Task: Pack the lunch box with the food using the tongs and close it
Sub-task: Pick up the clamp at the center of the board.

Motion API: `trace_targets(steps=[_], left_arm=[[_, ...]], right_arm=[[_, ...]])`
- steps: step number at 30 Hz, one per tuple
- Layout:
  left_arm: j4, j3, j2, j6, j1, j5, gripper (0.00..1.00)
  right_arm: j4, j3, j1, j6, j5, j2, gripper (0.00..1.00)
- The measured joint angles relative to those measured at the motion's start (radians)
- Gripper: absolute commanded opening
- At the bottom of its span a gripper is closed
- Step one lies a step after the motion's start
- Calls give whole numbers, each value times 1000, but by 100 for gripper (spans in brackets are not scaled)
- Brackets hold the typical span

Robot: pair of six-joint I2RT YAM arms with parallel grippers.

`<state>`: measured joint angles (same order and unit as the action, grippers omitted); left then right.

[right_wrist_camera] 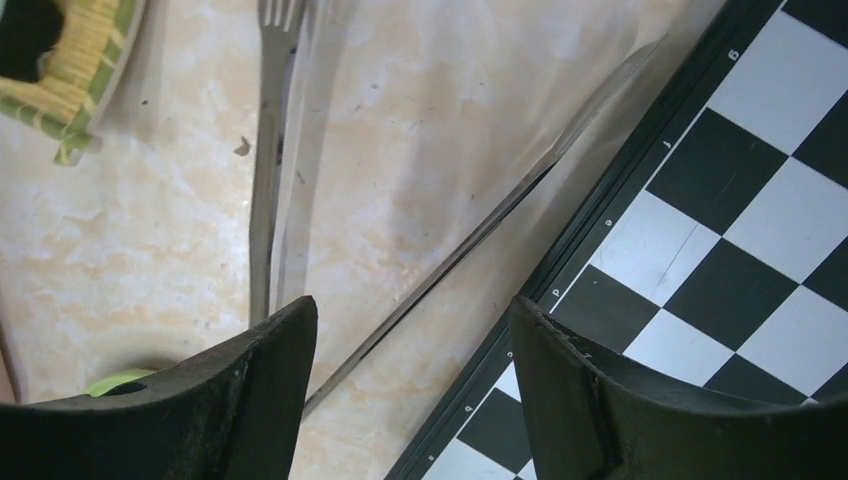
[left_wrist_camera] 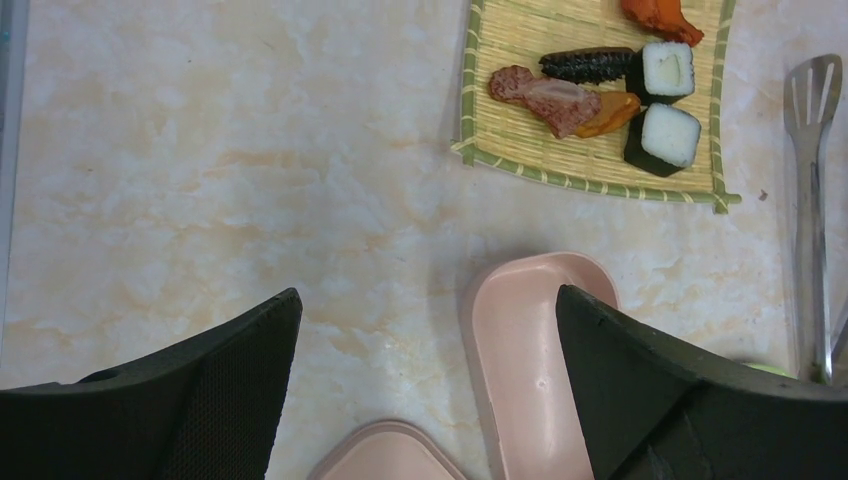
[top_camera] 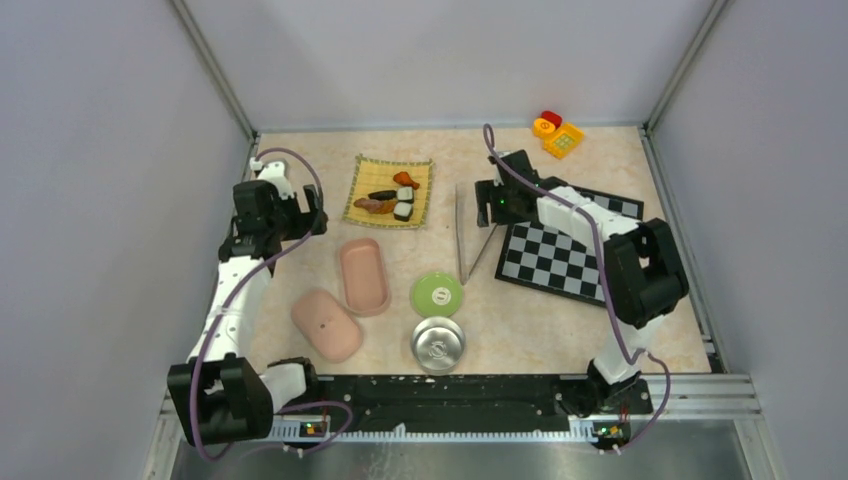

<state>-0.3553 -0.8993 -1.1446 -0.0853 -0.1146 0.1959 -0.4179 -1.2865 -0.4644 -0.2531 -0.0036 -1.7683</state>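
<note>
Because the food (left_wrist_camera: 560, 98) needed the tongs (right_wrist_camera: 262, 200), my right end effector (right_wrist_camera: 410, 310) hovered part-open over them, empty, my left end effector (left_wrist_camera: 428, 295) wide open, idle

Legible markings: one set only. The chessboard (right_wrist_camera: 760, 230) carries small pale characters along its dark rim, spaced one per square, running from 1 o'clock to 7 o'clock in the right wrist view. They are rotated and too small to read with certainty. The green round lid (top_camera: 436, 294) at 6 o'clock of the table shows a small white centre mark, illegible. No brand names or labels can be read elsewhere.
</note>
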Motion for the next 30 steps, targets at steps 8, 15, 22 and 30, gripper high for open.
trace_targets(steps=[8,15,22,30], left_arm=[[19,19,24,-56,0,-60,99],[27,25,24,-78,0,-64,99],[28,29,24,-80,0,-66,99],[10,10,11,-47,0,-29,99]], right_arm=[[-47,-33,-1,-124,60,-80,59],[-56,-44,-6,-182,64,-138,54],[-67,-97,-9,-218,60,-211,42],[-78,-124,-2,-257,56,-223,20]])
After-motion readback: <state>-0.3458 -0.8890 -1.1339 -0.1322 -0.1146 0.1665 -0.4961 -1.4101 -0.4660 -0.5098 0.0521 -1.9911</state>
